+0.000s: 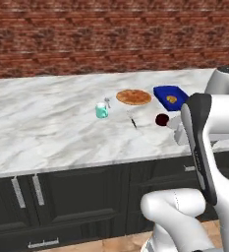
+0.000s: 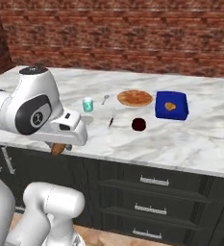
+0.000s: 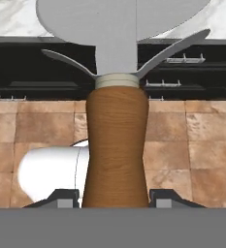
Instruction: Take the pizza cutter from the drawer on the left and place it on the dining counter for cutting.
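Claw (image 3: pixel 116 201) grips pizza cutter (image 3: pixel 117 145): brown wooden handle, grey wheel.

The dining counter (image 1: pixel 47 123) is a long white slab with grey veins and crosses the middle of the left base view from edge to edge. It sits on black base cabinets (image 1: pixel 76 197) with silver handles. Right of the centre of that view, several things lie directly on the slab. A small teal cup (image 1: pixel 101 111) stands upright, and a small silver spoon (image 1: pixel 106 102) lies just behind it. A round flat pizza (image 1: pixel 133 97) lies further right. Beside the pizza is a blue tray (image 1: pixel 170 97) with a small orange-brown piece of food on it. A thin dark knife (image 1: pixel 132 119) lies in front of the pizza, and a dark red round thing (image 1: pixel 162 119) sits near the tray.
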